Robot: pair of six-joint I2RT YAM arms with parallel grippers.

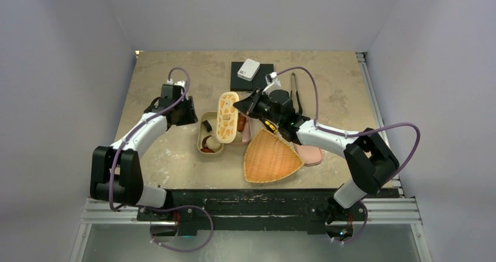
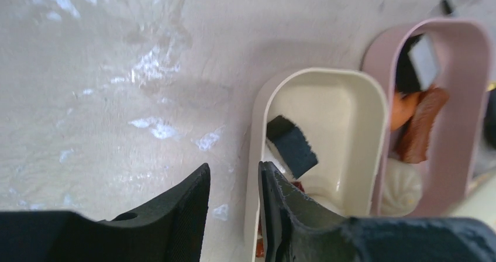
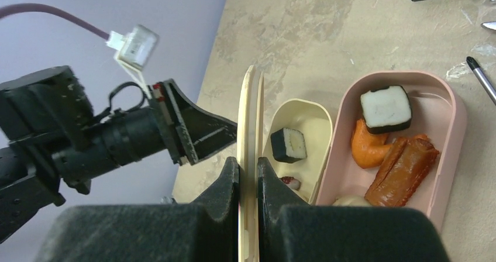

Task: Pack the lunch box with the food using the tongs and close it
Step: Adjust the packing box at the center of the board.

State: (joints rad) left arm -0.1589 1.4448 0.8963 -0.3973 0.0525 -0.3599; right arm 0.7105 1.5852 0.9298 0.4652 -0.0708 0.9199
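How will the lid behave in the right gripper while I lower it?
Probably stiff: the lid looks straight edge-on, pinched by the right gripper at one edge. Likely light, being thin. Held by so narrow a bite, it may pivot or slip if it bumps the cream box.

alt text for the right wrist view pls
The right gripper is clamped on a thin cream lid seen edge-on. Beyond it sit an open cream box holding a sushi piece and an open pink box with a sausage; the left gripper hovers at left.
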